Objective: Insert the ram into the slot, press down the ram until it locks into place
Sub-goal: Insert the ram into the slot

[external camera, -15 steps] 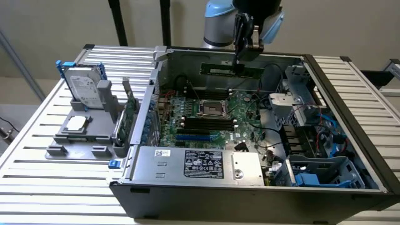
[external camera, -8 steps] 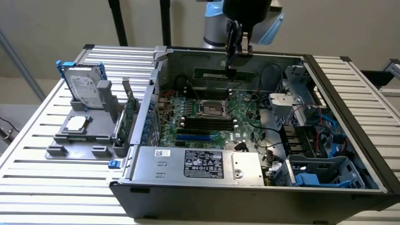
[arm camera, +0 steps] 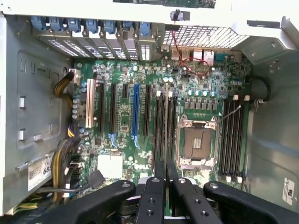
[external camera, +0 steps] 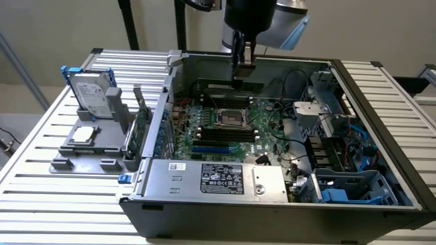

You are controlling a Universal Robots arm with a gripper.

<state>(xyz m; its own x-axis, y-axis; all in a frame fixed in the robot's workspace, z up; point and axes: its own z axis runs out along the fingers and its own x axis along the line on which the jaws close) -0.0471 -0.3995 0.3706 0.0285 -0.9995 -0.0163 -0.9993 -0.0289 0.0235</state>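
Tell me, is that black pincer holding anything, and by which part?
It seems so: the pincer grips the ram, a thin green stick, by its upper long edge. The stick hangs edge-down above the black memory slots.

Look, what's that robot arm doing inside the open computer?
The robot arm's black gripper is down inside the open grey computer case. Its fingers are shut on the long thin green ram stick, holding it on edge above the long black slots. These lie beside the square silver CPU socket on the big green motherboard. The stick has not clicked in yet.
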